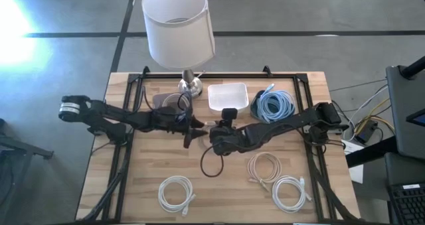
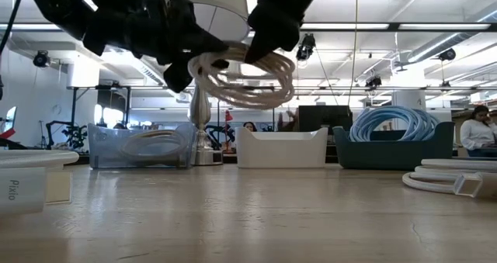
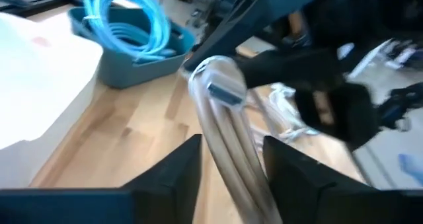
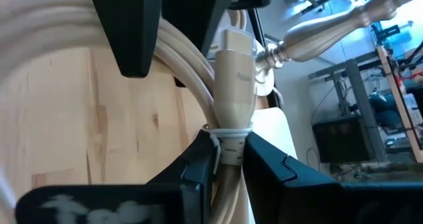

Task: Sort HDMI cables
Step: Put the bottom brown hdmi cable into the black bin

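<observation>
A beige HDMI cable coil (image 2: 245, 78) hangs in the air above the table's middle, between both grippers. My left gripper (image 1: 196, 129) reaches in from the left and my right gripper (image 1: 214, 133) from the right, the left closing around it and the right shut on it. In the high view the grippers hide the coil. A second beige coil (image 1: 263, 166) and two white coils (image 1: 176, 192) (image 1: 290, 192) lie flat on the near half of the table. Light blue coils (image 1: 273, 105) fill the blue bin. Another beige coil (image 2: 147, 143) lies in the clear bin. My left gripper (image 3: 231, 178) has the coil's bundled strands (image 3: 228, 141) between its two fingers, on the side away from the right gripper, with a plug (image 3: 225, 88) just beyond the fingertips. It comes in level from the table's left. The coil is lifted clear. My right gripper (image 4: 228, 168) pinches the coil at the white tie (image 4: 228, 139) just below a beige plug (image 4: 236, 72), the fingers lying across the bundle. It comes in from the table's right. The coil hangs clear of the table between the two grippers.
Along the far edge stand a clear bin (image 1: 166, 100), a white bin (image 1: 228, 97) and a blue bin (image 1: 292, 112), with a lamp (image 1: 179, 26) behind them. A white coil lies on the near left of the table. People show in the room beyond.
</observation>
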`<state>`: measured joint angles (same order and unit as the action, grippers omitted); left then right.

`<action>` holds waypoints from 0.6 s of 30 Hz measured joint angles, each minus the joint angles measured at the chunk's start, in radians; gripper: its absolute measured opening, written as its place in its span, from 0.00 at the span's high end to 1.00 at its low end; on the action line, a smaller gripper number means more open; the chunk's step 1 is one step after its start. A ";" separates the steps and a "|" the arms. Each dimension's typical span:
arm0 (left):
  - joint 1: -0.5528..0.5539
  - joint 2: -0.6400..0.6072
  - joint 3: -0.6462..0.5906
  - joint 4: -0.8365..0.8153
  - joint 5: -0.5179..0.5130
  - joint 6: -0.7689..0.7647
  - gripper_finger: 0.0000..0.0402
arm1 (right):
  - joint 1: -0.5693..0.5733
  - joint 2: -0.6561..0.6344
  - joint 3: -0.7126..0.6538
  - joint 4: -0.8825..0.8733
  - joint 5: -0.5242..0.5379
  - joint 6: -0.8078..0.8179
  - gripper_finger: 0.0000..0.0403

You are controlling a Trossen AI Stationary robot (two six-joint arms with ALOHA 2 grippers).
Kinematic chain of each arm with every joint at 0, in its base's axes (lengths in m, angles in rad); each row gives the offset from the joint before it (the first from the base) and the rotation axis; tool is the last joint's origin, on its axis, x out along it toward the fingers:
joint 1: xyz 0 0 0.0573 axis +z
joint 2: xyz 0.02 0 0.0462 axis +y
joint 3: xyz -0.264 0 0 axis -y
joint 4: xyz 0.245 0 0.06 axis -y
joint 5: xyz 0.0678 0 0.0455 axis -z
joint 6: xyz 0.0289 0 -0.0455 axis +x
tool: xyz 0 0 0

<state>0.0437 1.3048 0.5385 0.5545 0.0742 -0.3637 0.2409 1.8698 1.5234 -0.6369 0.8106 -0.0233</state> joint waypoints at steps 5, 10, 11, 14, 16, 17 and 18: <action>0.000 0.000 -0.002 -0.036 -0.049 0.023 0.77 | -0.001 0.000 0.000 0.006 0.001 0.005 0.80; 0.000 0.000 -0.002 -0.040 -0.085 0.030 0.88 | 0.001 0.000 0.000 0.008 -0.003 0.052 0.73; 0.000 0.000 -0.002 -0.040 -0.100 0.030 0.89 | 0.001 0.000 0.000 0.008 -0.004 0.065 0.72; 0.001 0.001 -0.002 -0.042 -0.157 0.030 0.88 | 0.008 -0.001 0.000 0.003 -0.003 0.120 0.69; 0.000 0.001 -0.002 -0.042 -0.168 0.040 0.87 | 0.011 -0.001 0.000 -0.002 -0.003 0.161 0.67; 0.000 0.001 -0.002 -0.043 -0.171 0.049 0.87 | 0.012 -0.001 0.000 -0.008 -0.004 0.184 0.66; 0.000 0.001 -0.002 -0.045 -0.175 0.055 0.87 | 0.012 -0.001 0.000 -0.020 -0.003 0.204 0.66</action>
<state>0.0441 1.3056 0.5362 0.5099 -0.1011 -0.3088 0.2532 1.8690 1.5230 -0.6564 0.8073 0.1802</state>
